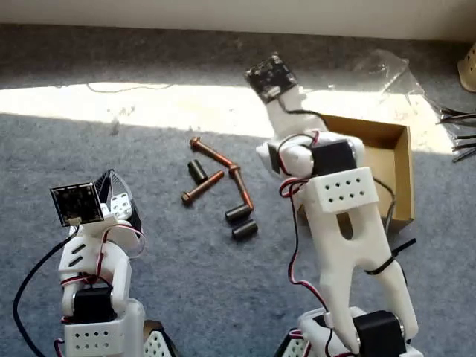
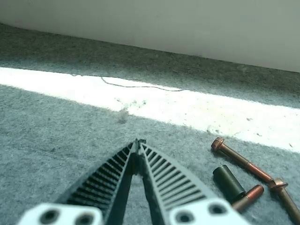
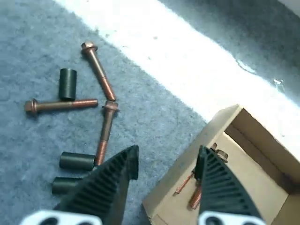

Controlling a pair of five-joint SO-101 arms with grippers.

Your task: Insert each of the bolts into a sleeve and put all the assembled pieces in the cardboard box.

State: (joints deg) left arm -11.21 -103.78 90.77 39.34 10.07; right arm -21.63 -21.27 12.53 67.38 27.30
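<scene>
- Bolts [image 1: 214, 154] and dark sleeves [image 1: 238, 214] lie loose mid-bench on grey carpet [image 1: 186, 297], beside the cardboard box [image 1: 401, 171].
- Sunlit stripe [image 1: 149, 108] crosses the far edge below a pale wall [image 2: 187, 28].
- Left claw [image 2: 138, 143] closed, empty; right claw [image 3: 166, 157] gaping, empty.

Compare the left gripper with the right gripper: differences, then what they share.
The left gripper has fingers shut, tips touching; the right gripper has fingers open. Carpet lies ahead of the left gripper; the cardboard box edge shows between the right gripper's fingers. Both are empty, with black ribbed fingers.
</scene>
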